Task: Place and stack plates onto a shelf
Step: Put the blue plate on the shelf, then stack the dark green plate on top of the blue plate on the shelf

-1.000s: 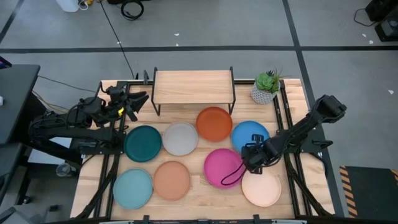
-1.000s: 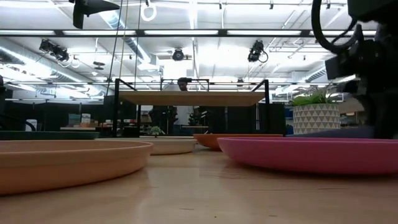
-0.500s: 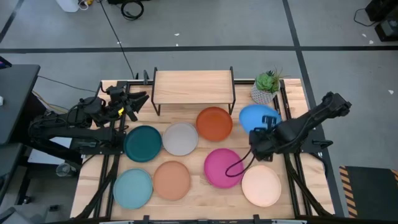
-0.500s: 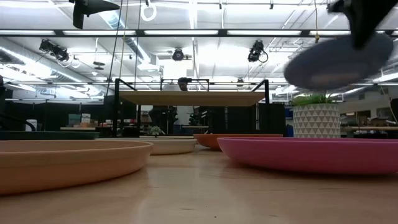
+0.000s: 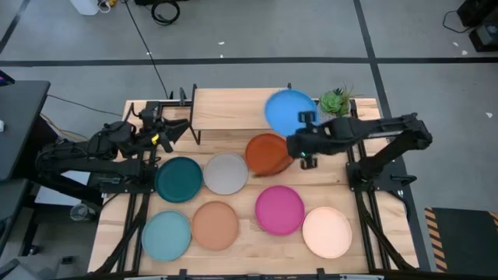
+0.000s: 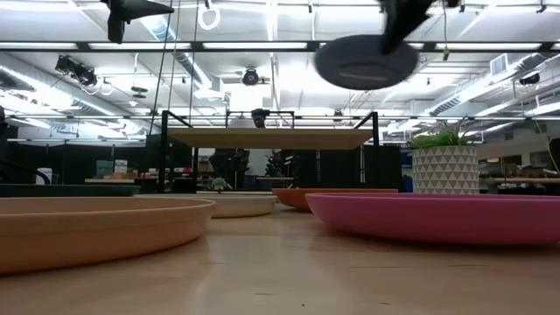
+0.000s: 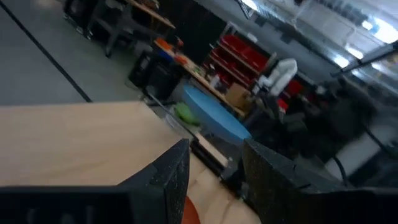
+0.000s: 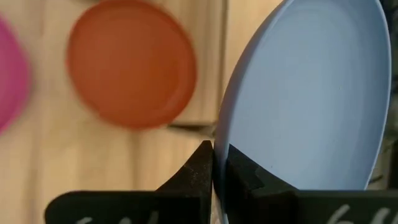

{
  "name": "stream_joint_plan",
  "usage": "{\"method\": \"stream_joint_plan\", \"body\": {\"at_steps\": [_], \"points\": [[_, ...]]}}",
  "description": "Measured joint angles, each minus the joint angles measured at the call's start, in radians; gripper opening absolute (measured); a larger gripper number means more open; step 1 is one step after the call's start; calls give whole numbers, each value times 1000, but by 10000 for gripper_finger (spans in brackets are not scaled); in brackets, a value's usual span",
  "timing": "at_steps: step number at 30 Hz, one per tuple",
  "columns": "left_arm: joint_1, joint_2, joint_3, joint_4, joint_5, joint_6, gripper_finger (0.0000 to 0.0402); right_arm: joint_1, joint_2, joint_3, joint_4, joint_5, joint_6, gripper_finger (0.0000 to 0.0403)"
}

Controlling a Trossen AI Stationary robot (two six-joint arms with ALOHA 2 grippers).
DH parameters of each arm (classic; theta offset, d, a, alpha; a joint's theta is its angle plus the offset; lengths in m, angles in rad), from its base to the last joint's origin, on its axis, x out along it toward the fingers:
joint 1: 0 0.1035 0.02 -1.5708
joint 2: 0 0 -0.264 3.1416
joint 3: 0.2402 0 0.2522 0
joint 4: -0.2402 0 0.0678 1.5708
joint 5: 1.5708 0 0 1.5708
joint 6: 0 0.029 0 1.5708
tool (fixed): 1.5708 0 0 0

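The blue plate (image 5: 289, 110) is up in the air over the right end of the shelf (image 5: 233, 108); the low view shows its underside (image 6: 366, 61) above the shelf top (image 6: 271, 138). My right gripper (image 5: 303, 131) is shut on it. My left gripper (image 5: 176, 128) waits open at the shelf's left end, touching nothing. The orange (image 5: 264, 155), grey (image 5: 226, 173), dark teal (image 5: 179, 179), light blue-green (image 5: 166, 235), tan (image 5: 215, 225), magenta (image 5: 279, 209) and cream (image 5: 327, 232) plates lie flat on the table. My right gripper pinches the blue plate's rim (image 8: 222, 134) between its two fingers (image 8: 202, 167), on the side of the plate nearest the table's right and near edges. The fingers reach in from that side. The plate is lifted clear, roughly level, and sticks out beyond the fingertips over the shelf.
A small potted plant (image 5: 334, 106) stands just right of the shelf, close to the held plate. The shelf's black legs (image 5: 292, 128) stand right behind the orange plate. Bare wood shows where the blue plate lay, right of the orange one (image 5: 327, 167).
My right gripper, shut on the blue plate, lifted it off the table's right side and carried it up, toward the far edge and leftward, until it hung over the shelf's right end. The other plates stayed put.
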Motion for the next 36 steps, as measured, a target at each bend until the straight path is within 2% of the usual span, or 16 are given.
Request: {"method": "stream_joint_plan", "body": {"at_steps": [3, 7, 13, 18, 24, 33, 36], "points": [[0, 26, 59, -120, 11, -7, 153, -78, 20, 0, 130, -25, -154, 26], [0, 78, 184, -312, 6, 42, 153, -182, 72, 0, 289, -117, -312, 26], [0, 122, 326, -492, 2, 96, 153, -284, 172, 0, 427, -180, -435, 26], [0, 119, 347, -522, 3, 90, 153, -328, 253, 0, 416, -207, -429, 26], [0, 121, 347, -538, 41, 83, 153, -350, 299, 1, 349, -185, -294, 37], [0, 138, 347, -553, 78, 58, 154, -343, 233, 1, 313, -211, -168, 114], [0, 154, 347, -595, 124, 22, 158, -329, 184, 1, 305, -209, -127, 140]]}}
